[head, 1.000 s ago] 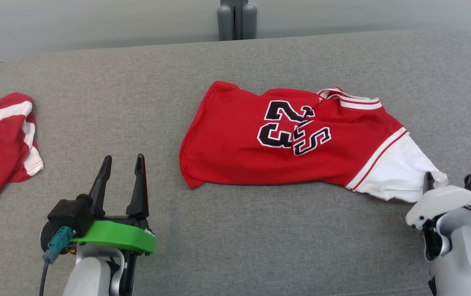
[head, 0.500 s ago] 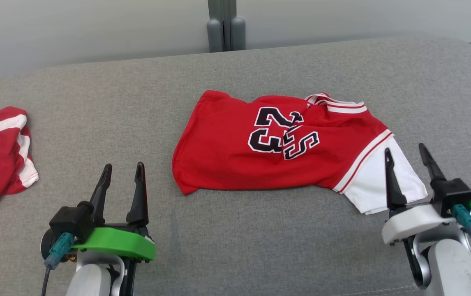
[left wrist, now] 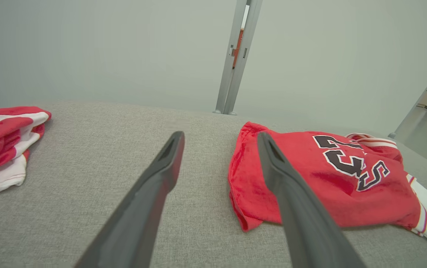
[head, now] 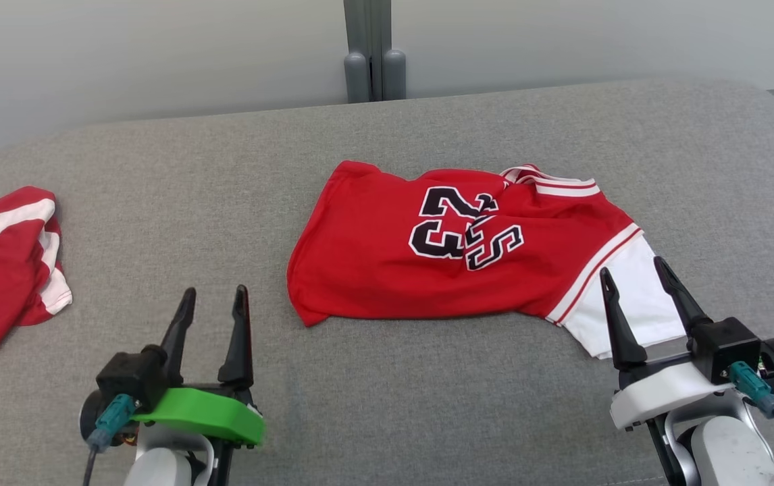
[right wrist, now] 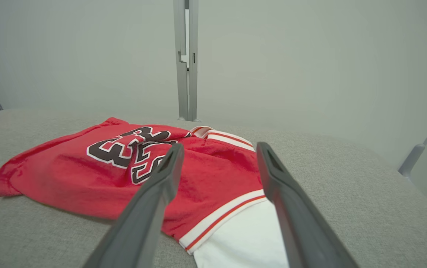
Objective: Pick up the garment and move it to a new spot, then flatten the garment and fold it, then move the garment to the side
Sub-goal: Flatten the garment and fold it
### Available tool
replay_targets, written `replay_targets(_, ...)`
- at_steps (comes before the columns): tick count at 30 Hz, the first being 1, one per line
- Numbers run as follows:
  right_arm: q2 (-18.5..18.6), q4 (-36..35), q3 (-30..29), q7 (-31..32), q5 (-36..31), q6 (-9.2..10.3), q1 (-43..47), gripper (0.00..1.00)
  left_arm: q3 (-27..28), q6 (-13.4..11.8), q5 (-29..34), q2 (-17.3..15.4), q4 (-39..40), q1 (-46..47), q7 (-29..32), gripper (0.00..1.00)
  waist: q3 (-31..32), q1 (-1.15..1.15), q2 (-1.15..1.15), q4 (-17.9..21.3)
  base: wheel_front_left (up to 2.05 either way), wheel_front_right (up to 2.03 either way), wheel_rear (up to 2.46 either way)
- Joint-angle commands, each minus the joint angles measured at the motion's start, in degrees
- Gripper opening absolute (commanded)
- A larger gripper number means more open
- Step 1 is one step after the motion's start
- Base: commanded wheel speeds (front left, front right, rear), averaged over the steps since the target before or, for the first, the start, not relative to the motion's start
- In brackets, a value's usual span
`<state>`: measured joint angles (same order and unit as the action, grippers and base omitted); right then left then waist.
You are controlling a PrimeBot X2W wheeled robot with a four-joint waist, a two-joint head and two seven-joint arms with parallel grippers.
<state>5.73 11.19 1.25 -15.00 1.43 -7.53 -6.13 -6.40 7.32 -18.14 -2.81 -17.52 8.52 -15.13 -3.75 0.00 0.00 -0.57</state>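
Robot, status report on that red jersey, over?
Left end effector open, empty. Right end effector open, by white sleeve. Red jersey crumpled, unfolded. Second garment far left, apart.

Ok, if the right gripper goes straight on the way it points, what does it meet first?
Probably the white sleeve of the red jersey, just ahead of the right gripper; its height above the cloth is unclear.

Matt cloth garment (head: 454, 250), coarse fabric tabletop (head: 157, 202)
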Motion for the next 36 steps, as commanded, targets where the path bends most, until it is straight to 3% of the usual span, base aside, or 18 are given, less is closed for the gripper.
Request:
replay_targets(1,-0.2,-0.4,-0.5,-0.2,0.8,0.08,0.5,1.00,-0.9,0.2,-0.6,-0.2,-1.0,-0.4,0.0,1.00,-0.1,0.00,0.00,0.0,0.00,0.00,0.00)
replay_targets(12,-0.7,0.8,2.0,0.9,3.0,0.08,-1.1,1.00,-11.2,0.2,-6.0,-0.2,-22.4,10.9,3.3,1.00,-2.8,0.00,0.00,3.6,0.00,0.00,0.00)
replay_targets(23,-1.1,1.9,1.5,0.6,3.3,0.08,-1.8,1.00,-11.3,-0.7,-8.4,-0.2,-34.5,17.3,2.0,1.00,-4.4,0.00,0.00,5.9,0.00,0.00,0.00)
replay_targets(26,-1.2,2.1,1.5,0.5,3.3,0.08,-2.1,1.00,-11.3,-0.5,-8.7,-0.2,-36.2,18.2,1.5,0.72,-4.5,0.00,0.00,5.9,0.00,0.00,0.00)
replay_targets(27,-1.3,2.1,1.5,0.5,3.4,0.08,-2.1,1.00,-11.4,-0.5,-8.8,-0.2,-36.7,18.6,1.3,0.52,-4.6,0.00,0.00,5.9,0.00,0.00,0.00)
replay_targets(28,-1.3,2.1,1.6,0.5,3.4,0.08,-2.2,1.00,-11.5,-0.4,-8.7,-0.2,-37.0,18.9,1.2,0.45,-4.6,0.00,0.00,5.9,0.00,0.00,0.00)
replay_targets(29,-1.4,2.1,1.7,0.5,3.4,0.08,-2.2,1.00,-11.6,-0.3,-9.0,-0.2,-37.5,19.3,1.0,0.27,-4.7,0.00,0.00,5.9,0.00,0.00,0.00)
replay_targets(30,-1.4,2.1,1.8,0.5,3.5,0.08,-2.3,1.00,-11.7,-0.3,-9.1,-0.2,-37.7,19.6,0.9,0.00,-4.8,0.00,0.00,5.8,0.00,0.00,0.00)
replay_targets(36,-1.3,1.8,1.3,0.7,3.3,0.08,-2.2,1.00,-12.0,0.1,-12.7,-0.2,-38.1,20.7,0.3,0.00,-4.9,0.00,0.00,5.0,0.00,0.00,0.00)
